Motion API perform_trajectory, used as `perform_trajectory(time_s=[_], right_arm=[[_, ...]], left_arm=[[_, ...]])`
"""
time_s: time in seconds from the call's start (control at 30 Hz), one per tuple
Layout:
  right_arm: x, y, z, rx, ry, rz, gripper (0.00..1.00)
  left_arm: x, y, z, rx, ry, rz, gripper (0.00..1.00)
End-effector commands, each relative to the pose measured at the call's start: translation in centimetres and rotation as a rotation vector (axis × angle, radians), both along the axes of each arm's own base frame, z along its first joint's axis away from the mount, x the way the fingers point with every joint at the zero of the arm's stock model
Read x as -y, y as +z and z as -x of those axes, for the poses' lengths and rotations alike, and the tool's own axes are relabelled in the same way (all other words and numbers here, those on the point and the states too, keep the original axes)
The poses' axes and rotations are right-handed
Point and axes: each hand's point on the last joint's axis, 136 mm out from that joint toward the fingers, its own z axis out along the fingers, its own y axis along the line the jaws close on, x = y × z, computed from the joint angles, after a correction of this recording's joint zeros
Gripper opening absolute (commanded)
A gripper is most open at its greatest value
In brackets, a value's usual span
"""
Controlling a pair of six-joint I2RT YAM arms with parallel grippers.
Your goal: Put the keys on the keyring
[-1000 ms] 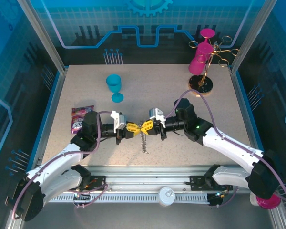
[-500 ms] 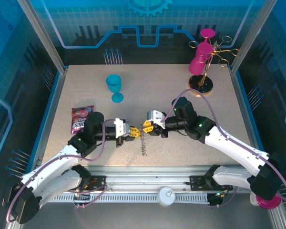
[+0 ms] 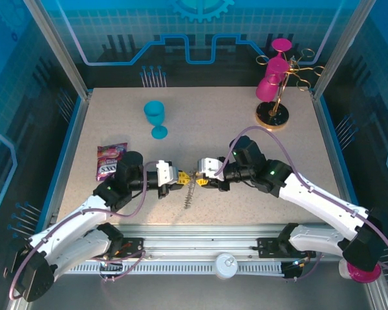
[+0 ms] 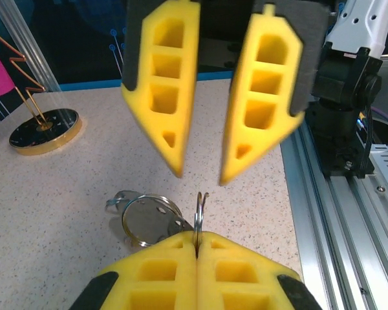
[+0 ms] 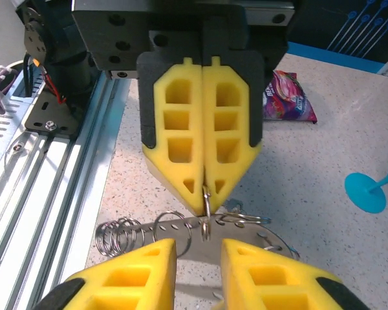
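The left jaws are pressed together on the keyring (image 4: 199, 208). They pinch its thin metal ring edge-on, so it stands upright well above the table (image 4: 64, 194), midway between the two arms. This looks like a clamp hold: with the ring kept steady and its rim exposed, the other arm can work on it. The right jaws face it tip to tip and are spread, with nothing gripped between them. The ring's rim sits just in front of their gap, which suggests they are placed either to take a fresh hold on the ring or to back away for a key.

A second ring (image 4: 147, 219) and a few small metal bits sit just beside the pinched one. A coiled metal spring (image 3: 189, 196) trails from there toward the near edge, though I cannot tell whether it hangs or lies flat. No yellow-headed keys can be picked out, so threading appears not yet done. The blue goblet (image 3: 156, 116) and snack bag (image 3: 110, 159) stand well apart from the work.
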Motion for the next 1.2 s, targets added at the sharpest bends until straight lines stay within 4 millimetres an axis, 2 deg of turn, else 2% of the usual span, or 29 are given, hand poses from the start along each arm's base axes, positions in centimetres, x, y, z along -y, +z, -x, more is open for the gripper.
perform_trajectory(time_s=[0.0,0.3,0.6,0.67,0.77,0.87,1.03,1.1,1.17], right_arm=[[-0.8,0.8,-0.1,0.027,0.016,-0.018,0.26],[-1.7,1.1,-0.4,0.023,0.022,-0.038,0.26],[-2.3,1.0,-0.3,0.008,0.041,-0.043,0.11],[-2.4,1.0,-0.1,-0.001,0.049,-0.044,0.00],[-2.6,1.0,0.2,-0.014,0.066,-0.048,0.00],[-2.9,1.1,0.5,-0.030,0.082,-0.060,0.00],[-3.6,1.2,0.9,-0.047,0.108,-0.077,0.00],[-3.7,1.1,1.1,-0.053,0.115,-0.078,0.00],[-3.7,1.1,1.0,-0.052,0.109,-0.076,0.00]], left_arm=[[0.3,1.8,0.0,0.052,-0.015,0.013,0.00],[0.4,1.7,0.2,0.042,-0.031,0.016,0.00],[0.4,1.8,0.3,0.041,-0.035,0.022,0.00],[0.4,1.9,0.3,0.040,-0.034,0.025,0.00],[0.4,2.0,0.2,0.034,-0.028,0.028,0.00],[0.5,2.0,0.1,0.030,-0.023,0.032,0.08],[0.6,1.9,0.0,0.021,-0.027,0.033,0.14],[0.6,2.0,0.1,0.022,-0.031,0.034,0.13],[0.6,2.0,0.1,0.030,-0.030,0.035,0.06]])
